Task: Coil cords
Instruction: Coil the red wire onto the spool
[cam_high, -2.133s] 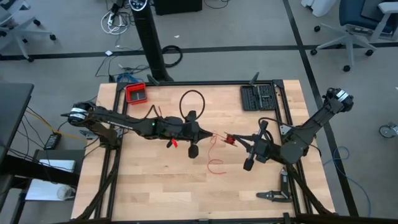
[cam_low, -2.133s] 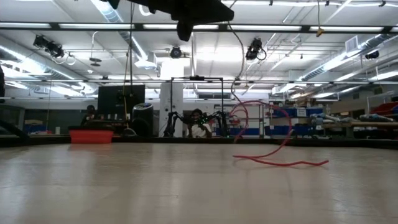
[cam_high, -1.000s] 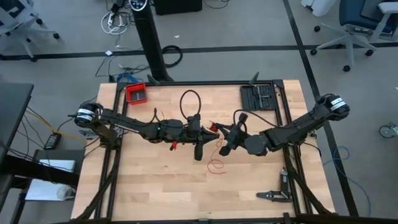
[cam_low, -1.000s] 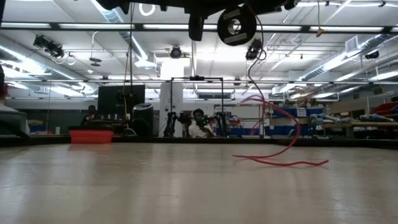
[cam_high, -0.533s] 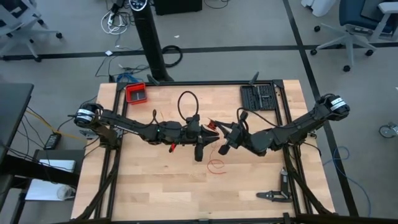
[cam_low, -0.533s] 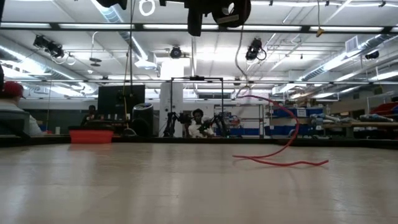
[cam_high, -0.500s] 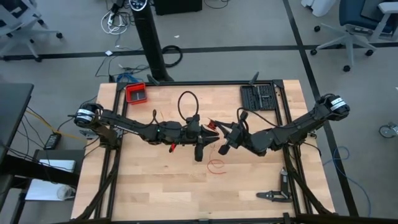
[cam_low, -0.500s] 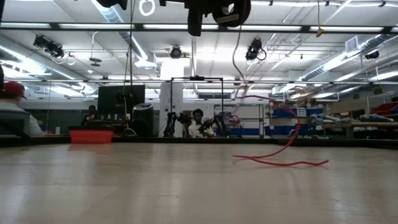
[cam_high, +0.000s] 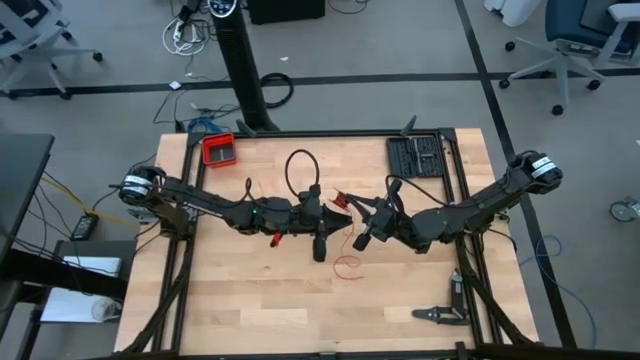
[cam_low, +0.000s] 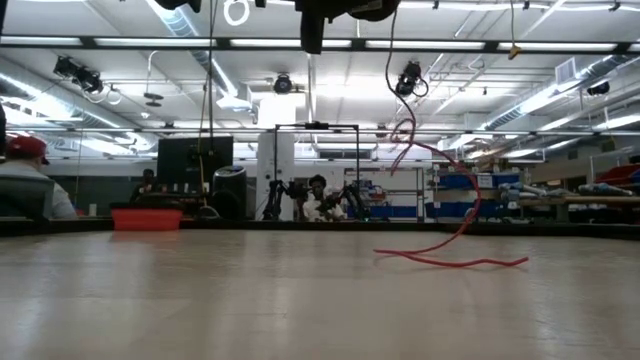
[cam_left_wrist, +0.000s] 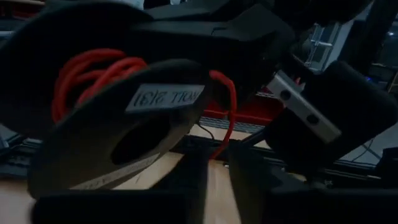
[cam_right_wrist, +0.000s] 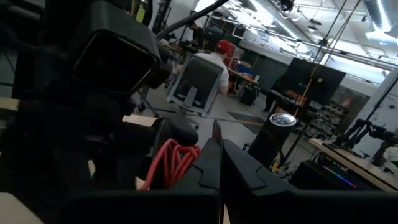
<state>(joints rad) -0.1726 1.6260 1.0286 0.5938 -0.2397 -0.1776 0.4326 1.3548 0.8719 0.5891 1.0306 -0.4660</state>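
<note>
The thin red cord is partly wound on a small black spool (cam_left_wrist: 112, 134), which shows as a red bundle (cam_high: 341, 203) between my two grippers above the table's middle. From there the cord hangs down (cam_low: 405, 130), and its free end lies in loose curves on the table (cam_low: 450, 262), (cam_high: 346, 265). My right gripper (cam_high: 353, 210) is shut at the spool, with the red windings (cam_right_wrist: 174, 160) just beside its fingers. My left gripper (cam_high: 322, 215) faces the spool with its fingers a little apart (cam_left_wrist: 217, 177). A red strand (cam_left_wrist: 231, 118) runs down to the gap between them. My right gripper is shut on the spool right beside the red windings (cam_right_wrist: 198, 155), coming level from the table's right. Its own fingers (cam_right_wrist: 239, 177) hide which part they pinch. The spool is lifted clear of the table. Whether my left gripper touches the strand, I cannot tell.
A red tray (cam_high: 218, 150) stands at the far left. A black cable loop (cam_high: 308, 165) lies behind the grippers. A black tool case (cam_high: 415, 155) sits at the far right, and a dark tool (cam_high: 440, 313) near the right front edge. A person in a red cap (cam_low: 25, 185) sits beyond the table.
The spool has moved closer to my left gripper. The hanging part of the cord has swung and changed its curve. The end on the table has stayed where it was.
</note>
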